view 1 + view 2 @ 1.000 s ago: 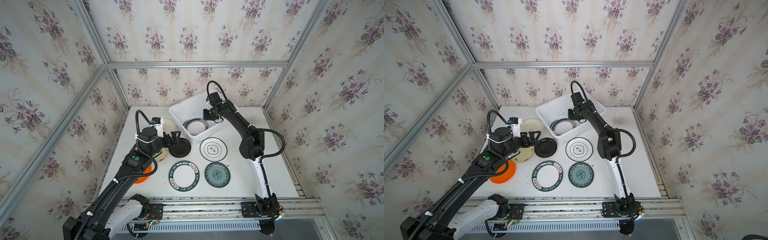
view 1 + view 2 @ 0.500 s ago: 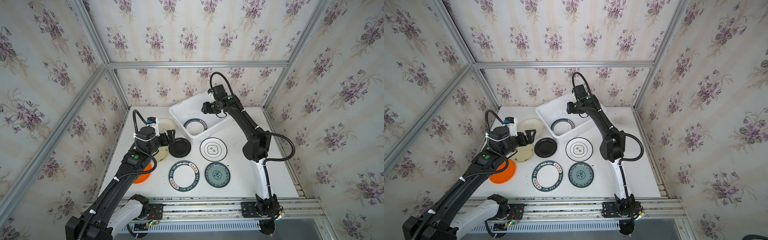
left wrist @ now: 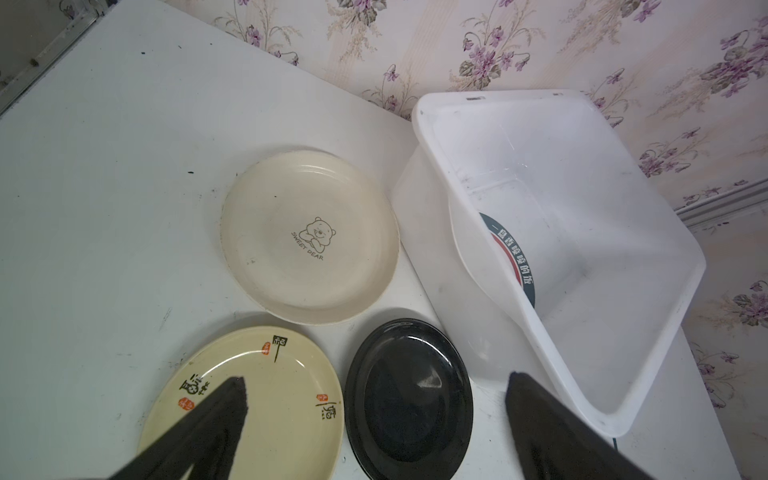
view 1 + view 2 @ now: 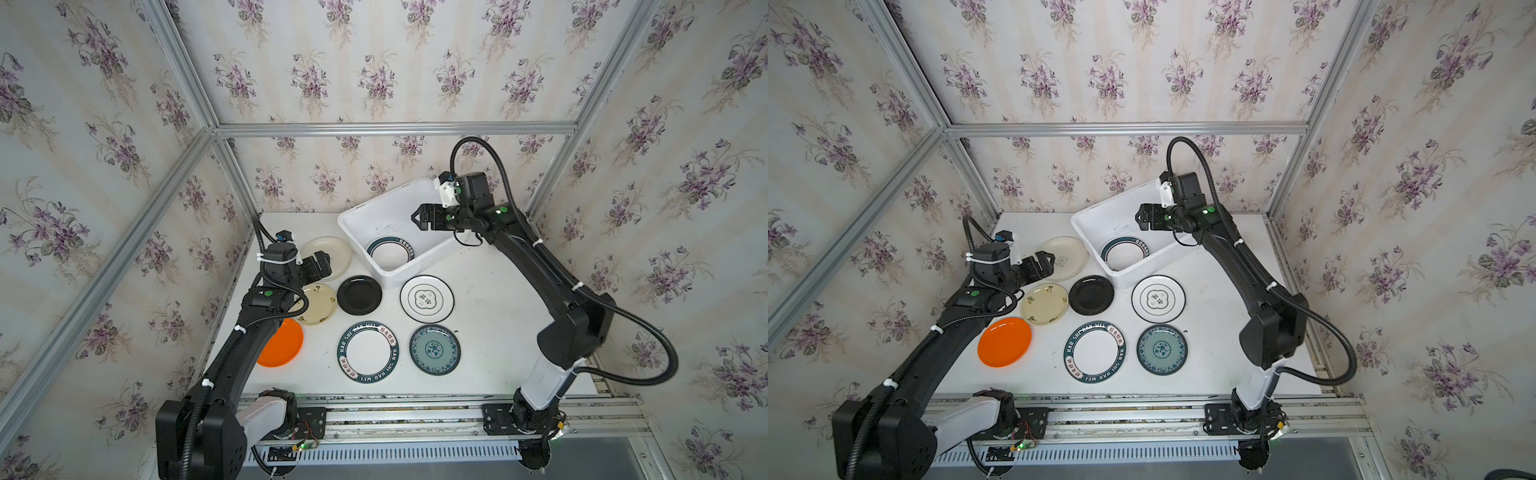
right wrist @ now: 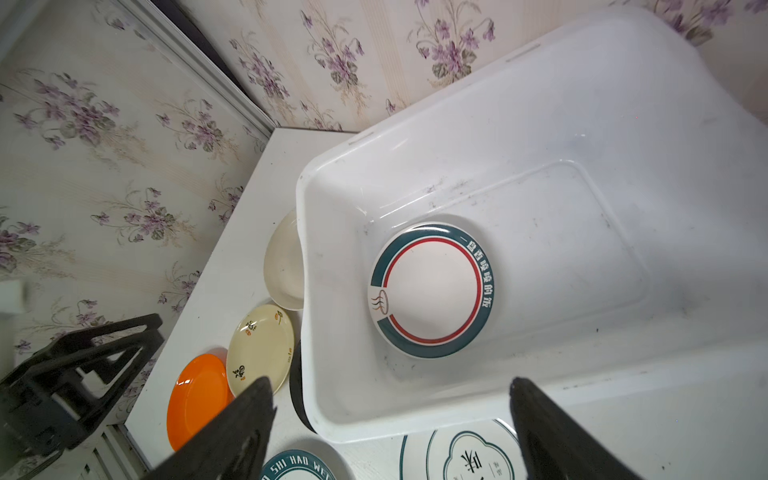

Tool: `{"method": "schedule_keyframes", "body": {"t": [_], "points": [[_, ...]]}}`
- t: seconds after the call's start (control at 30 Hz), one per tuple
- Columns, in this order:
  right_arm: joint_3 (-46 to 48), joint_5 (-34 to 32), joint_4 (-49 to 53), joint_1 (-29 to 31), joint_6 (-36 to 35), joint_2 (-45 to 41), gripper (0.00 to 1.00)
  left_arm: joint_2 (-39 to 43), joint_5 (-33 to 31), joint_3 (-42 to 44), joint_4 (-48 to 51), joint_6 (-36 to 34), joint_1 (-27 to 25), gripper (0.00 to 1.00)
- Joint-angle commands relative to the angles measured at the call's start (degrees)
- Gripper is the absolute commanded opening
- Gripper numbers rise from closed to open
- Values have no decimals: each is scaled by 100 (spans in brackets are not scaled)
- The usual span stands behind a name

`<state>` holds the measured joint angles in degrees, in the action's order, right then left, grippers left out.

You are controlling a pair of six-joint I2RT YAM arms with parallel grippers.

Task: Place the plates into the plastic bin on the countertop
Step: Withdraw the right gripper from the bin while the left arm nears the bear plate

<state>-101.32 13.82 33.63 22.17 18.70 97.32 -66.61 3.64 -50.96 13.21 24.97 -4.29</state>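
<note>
Writing: I read "SWEET DEAR" on cream plate [image 3: 309, 237], "HAO WEI" on ringed plate [image 4: 368, 352]
Right claw [image 4: 417, 218]: released above bin [image 4: 374, 212]; teal-rimmed plate [image 5: 432, 289] lies inside
Left claw [image 4: 325, 266]: open beside cream plate

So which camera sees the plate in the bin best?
The right wrist view: the whole plate shows inside the bin. In both top views the plate looks small; the left wrist view shows only a sliver.
</note>
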Motion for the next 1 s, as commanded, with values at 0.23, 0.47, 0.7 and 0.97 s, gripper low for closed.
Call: {"method": "schedule_keyframes", "body": {"t": [0.23,0.47,0.7,0.97], "points": [[2863,-568,-2348,-204,409,-2287,100,-1098,669,-405,-336,121,1059,99],[4201,-301,-2838,-202,731,-3272,100,-1763,576,-693,-354,-99,1200,99],[4838,-470,-2637,-201,686,-3948,99,-2275,496,-925,-294,-84,1293,99],[5419,-644,-2428,-200,800,-4388,100,-2963,11,-1514,164,-158,1309,79]]}}
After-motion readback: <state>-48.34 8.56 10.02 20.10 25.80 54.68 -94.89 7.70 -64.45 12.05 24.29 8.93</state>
